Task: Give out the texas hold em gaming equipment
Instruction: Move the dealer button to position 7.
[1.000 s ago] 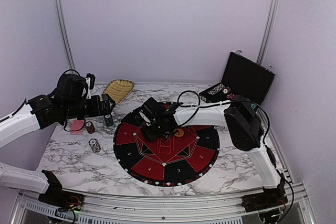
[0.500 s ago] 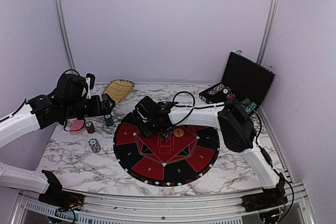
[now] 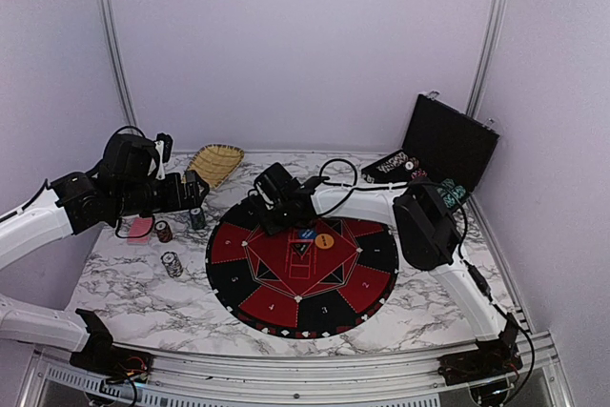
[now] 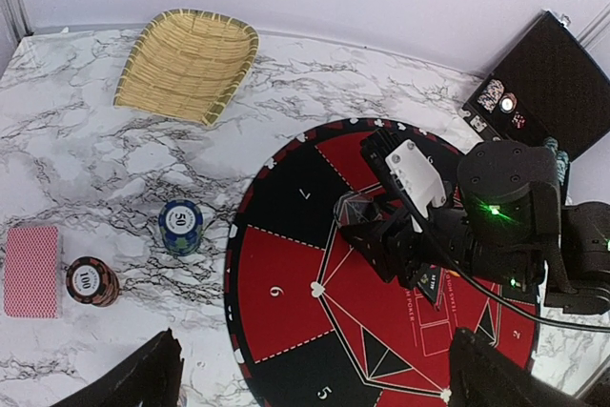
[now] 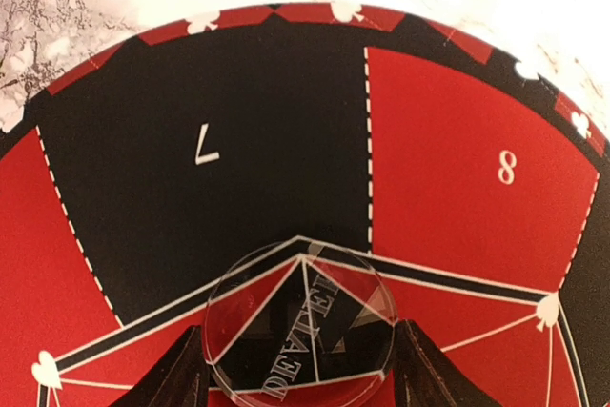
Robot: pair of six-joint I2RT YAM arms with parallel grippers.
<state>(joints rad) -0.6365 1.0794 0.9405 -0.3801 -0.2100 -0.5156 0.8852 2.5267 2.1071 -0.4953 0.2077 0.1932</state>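
**Right gripper** (image 5: 303,374): jaws clamped on the rim of the clear disc (image 5: 300,316), held low over the mat (image 5: 143,188) where sectors 7 and 8 meet the centre panel.

**Step:** setting down the dealer button (the orange disc (image 3: 325,241) and blue disc (image 3: 307,234) already lie mid-mat).

**Next move calls for:** lowering it flat, releasing, then lifting clear.

**Left gripper** (image 4: 315,383): spread wide and empty, above the blue chip stack (image 4: 180,226) and brown chip stack (image 4: 92,280).

**Writing:** "DEALER" on the clear disc; "50" and "100" on the stacks; possibly "POKER" at the mat's centre.
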